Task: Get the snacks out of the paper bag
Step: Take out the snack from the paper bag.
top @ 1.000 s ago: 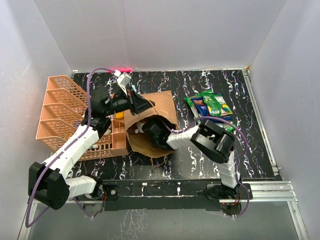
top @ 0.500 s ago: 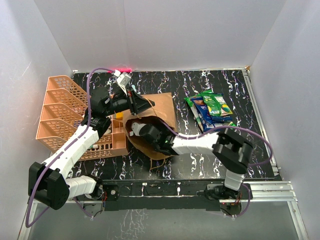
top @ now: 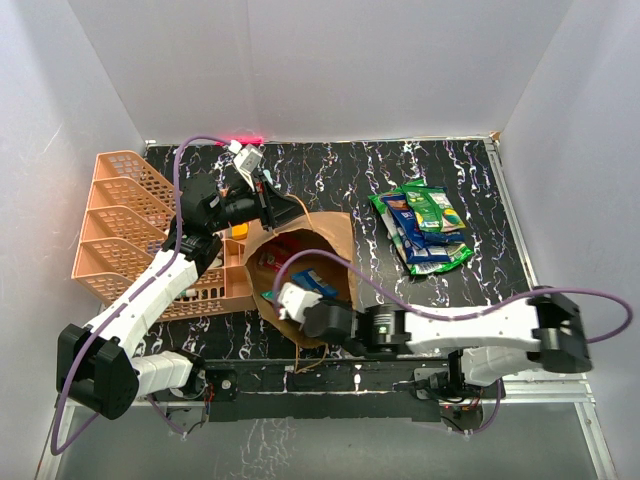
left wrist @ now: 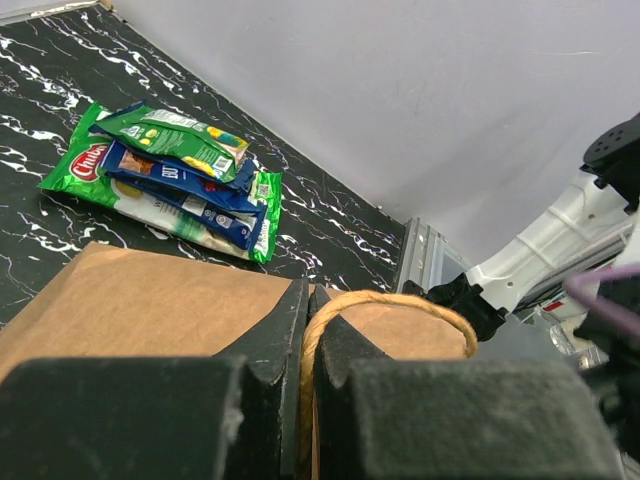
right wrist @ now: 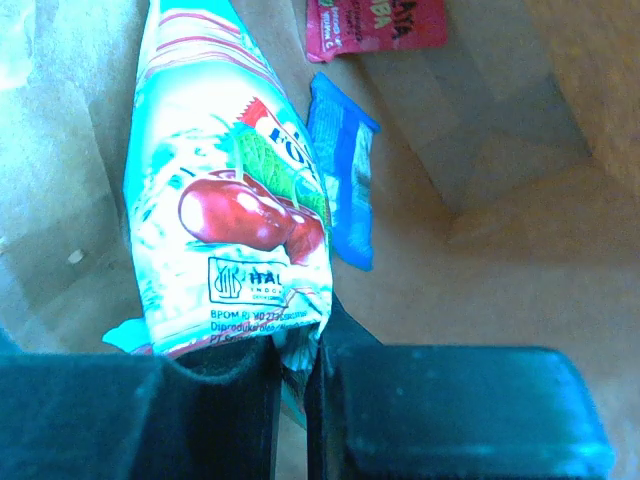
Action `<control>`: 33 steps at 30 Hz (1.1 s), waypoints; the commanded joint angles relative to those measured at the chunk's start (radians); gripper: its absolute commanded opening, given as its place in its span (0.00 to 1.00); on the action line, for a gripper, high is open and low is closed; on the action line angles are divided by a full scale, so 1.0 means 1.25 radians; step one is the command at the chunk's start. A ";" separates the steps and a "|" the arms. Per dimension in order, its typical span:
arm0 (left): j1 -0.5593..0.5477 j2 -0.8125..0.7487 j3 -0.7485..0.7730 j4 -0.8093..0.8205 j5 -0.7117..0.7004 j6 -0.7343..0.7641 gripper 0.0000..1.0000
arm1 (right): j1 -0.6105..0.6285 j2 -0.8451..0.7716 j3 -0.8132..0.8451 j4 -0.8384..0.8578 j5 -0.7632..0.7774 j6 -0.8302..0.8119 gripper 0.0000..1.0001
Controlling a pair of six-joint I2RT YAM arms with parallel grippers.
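Note:
The brown paper bag (top: 335,232) lies with its mouth toward the near edge. My left gripper (left wrist: 308,296) is shut on its twisted handle (left wrist: 400,299) and holds the mouth up. Inside the bag, my right gripper (right wrist: 297,345) is shut on the bottom edge of a teal-and-white snack packet (right wrist: 215,190) printed with cherries. A blue packet (right wrist: 345,185) and a pink-red packet (right wrist: 375,22) lie deeper on the bag's floor. From above, the right gripper (top: 298,296) sits at the bag's mouth. Several green and blue snacks (top: 420,225) are piled on the table to the right.
An orange lattice organizer (top: 120,225) stands at the left, touching the bag's side. The right arm (top: 460,330) stretches raised along the near edge. White walls enclose the black marbled table (top: 400,290).
The right arm has risen and drawn back toward the near edge; its gripper has shut on the cherry packet. The left gripper and the bag handle have stayed put.

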 commanded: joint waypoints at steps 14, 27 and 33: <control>0.002 -0.006 0.014 0.030 0.003 0.026 0.00 | -0.007 -0.243 0.207 -0.145 -0.332 0.155 0.07; -0.012 -0.035 -0.015 0.196 0.139 -0.040 0.00 | -0.008 -0.346 0.310 0.053 -0.205 0.219 0.07; -0.059 -0.045 -0.001 0.087 0.105 0.070 0.00 | -0.007 -0.296 0.349 0.252 0.135 0.029 0.07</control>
